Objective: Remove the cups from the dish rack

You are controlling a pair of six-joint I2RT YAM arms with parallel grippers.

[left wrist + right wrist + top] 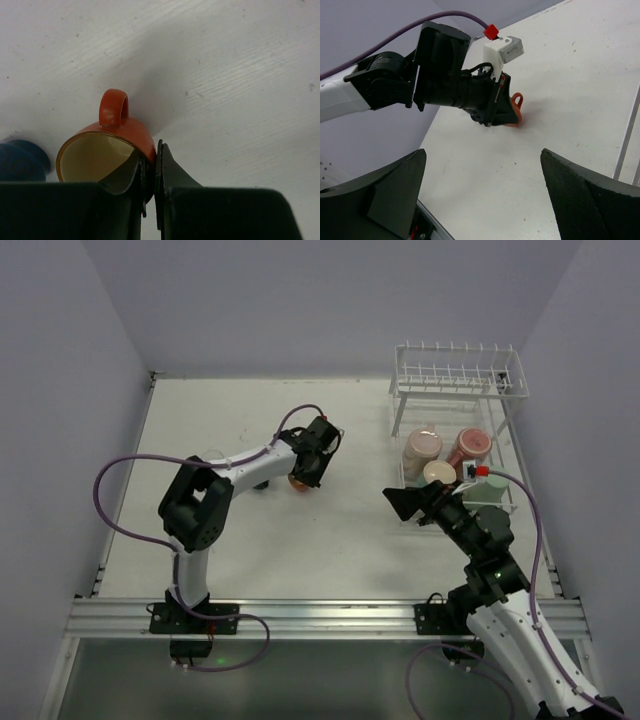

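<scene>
My left gripper (150,162) pinches the wall of the orange-red cup (112,134), one finger inside, one outside, low over the white table (240,75). With its smooth glaze, curved wall and looped handle ahead, I judge it could swivel or slip and knock the dark blue cup (20,161) just to the left. My right gripper (482,195) hangs spread, near the wire dish rack (455,375) holding other cups (422,445).

No word, brand or number can be read in any view. The small white plastic camera box (509,48) on the left arm's wrist bears faint small print, too tiny to make out.
</scene>
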